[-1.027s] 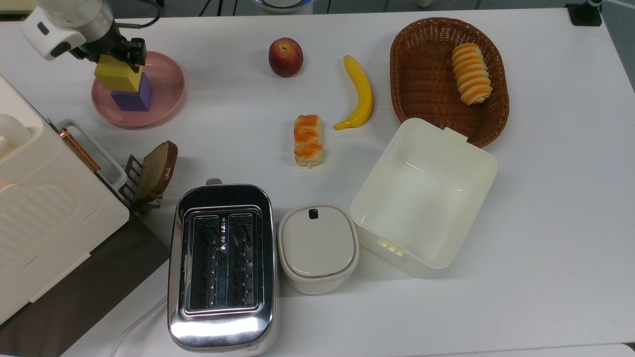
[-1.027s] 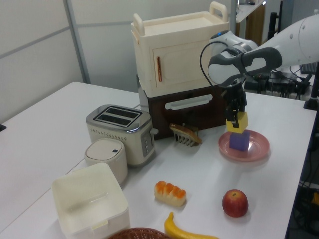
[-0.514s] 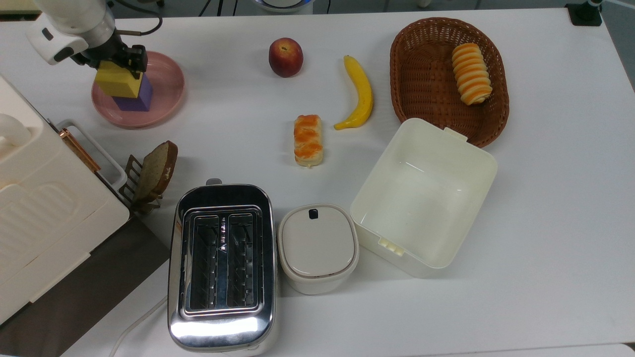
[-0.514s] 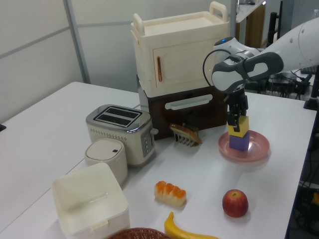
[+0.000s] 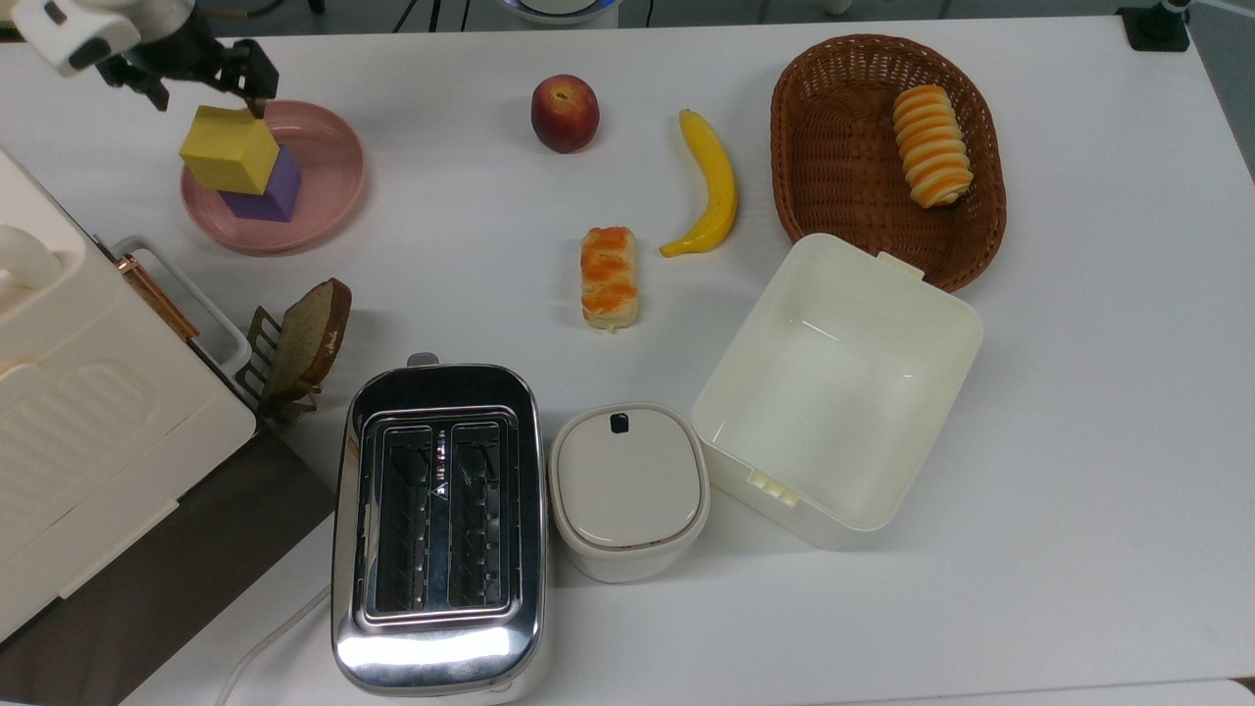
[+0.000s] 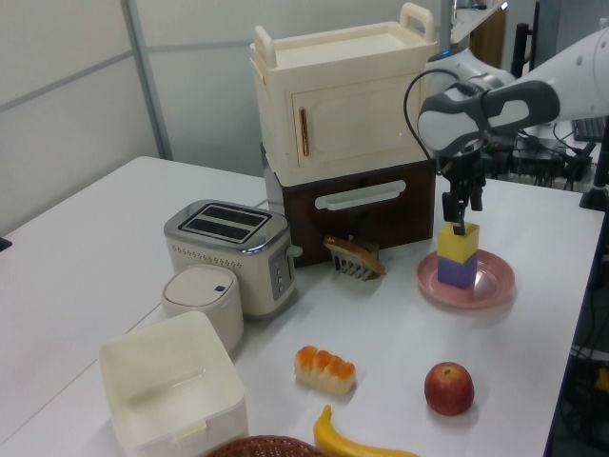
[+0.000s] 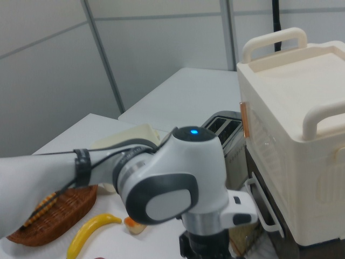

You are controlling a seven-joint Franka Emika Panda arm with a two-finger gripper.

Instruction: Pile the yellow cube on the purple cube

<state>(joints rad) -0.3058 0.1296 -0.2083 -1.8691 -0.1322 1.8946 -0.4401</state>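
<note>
Yellow cube (image 5: 228, 148) sits on top of the purple cube (image 5: 265, 197) on the pink plate (image 5: 328, 167) in the top view, shifted toward the top view's left so part of it seems to overhang. The gripper (image 5: 191, 76) is just above it, fingers spread and empty. The offset is the risk: a brush from a finger could tip the block off.

In the left view the gripper (image 6: 466, 202) hangs open right over the yellow cube (image 6: 457, 243), one fingertip very near its top. The purple cube (image 6: 457, 271) looks squarely under it here, so the stack seems steadier.

The right view shows the arm (image 7: 178, 199) beside a cream cabinet (image 7: 296, 135).
</note>
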